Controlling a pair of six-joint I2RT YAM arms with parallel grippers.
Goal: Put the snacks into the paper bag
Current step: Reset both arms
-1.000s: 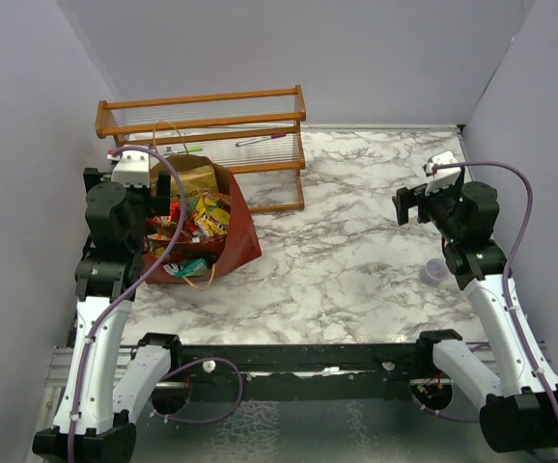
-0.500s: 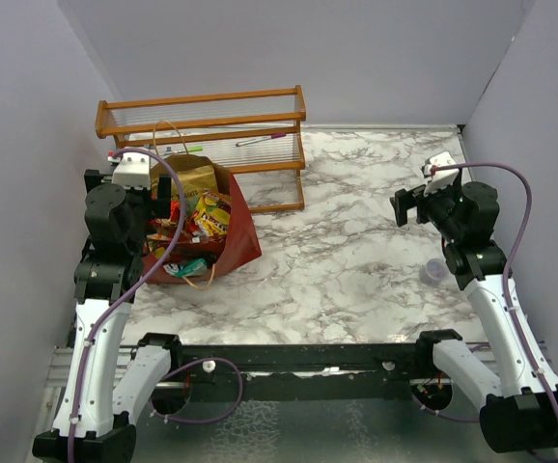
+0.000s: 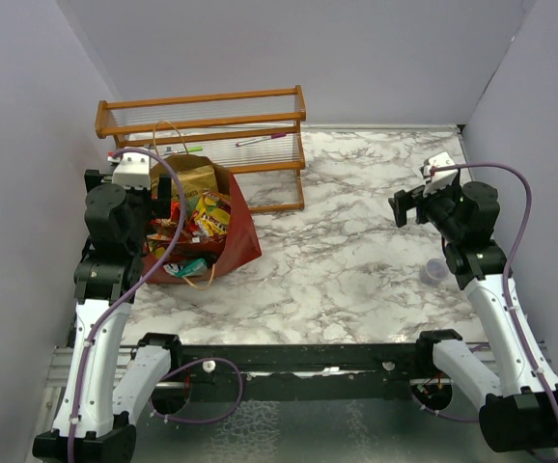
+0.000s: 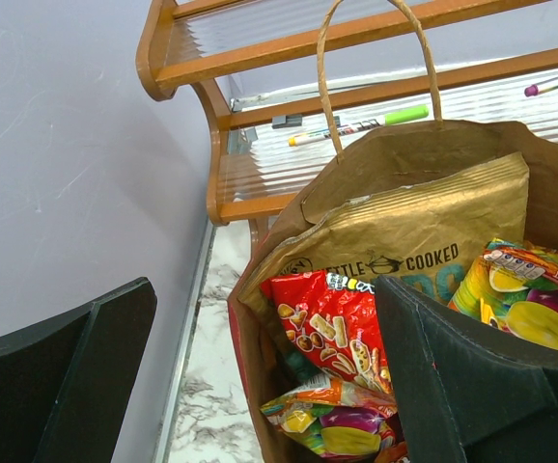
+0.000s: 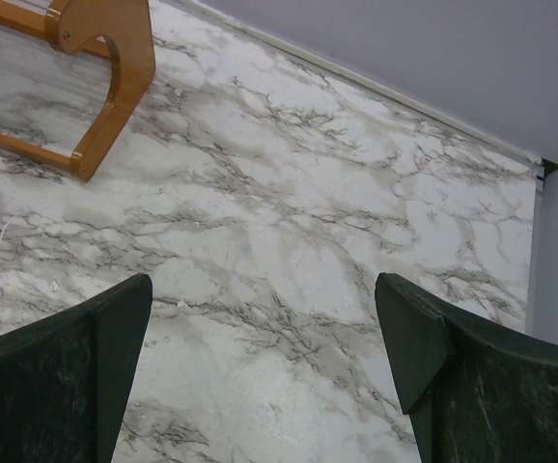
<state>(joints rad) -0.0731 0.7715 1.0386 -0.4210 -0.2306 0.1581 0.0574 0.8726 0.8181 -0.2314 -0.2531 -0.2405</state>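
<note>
The dark red-brown paper bag point(image 3: 242, 237) stands open at the left of the marble table, beside the wooden rack. Several snacks point(image 3: 208, 214) fill it. In the left wrist view the paper bag point(image 4: 404, 154) holds a tan kettle-cooked chip bag point(image 4: 424, 241), a red packet point(image 4: 332, 323), a colourful packet point(image 4: 332, 424) and a yellow-purple one point(image 4: 525, 304). My left gripper point(image 3: 161, 206) hangs open over the bag's left rim, its fingers wide apart and holding nothing point(image 4: 265, 289). My right gripper point(image 3: 404, 206) is open above bare table at the right point(image 5: 263, 289).
A slatted wooden rack point(image 3: 211, 135) runs along the back left, with pens point(image 4: 356, 125) on its shelf; its foot point(image 5: 115, 87) shows in the right wrist view. A small purple cup point(image 3: 434, 271) stands by the right arm. Grey walls close in on both sides.
</note>
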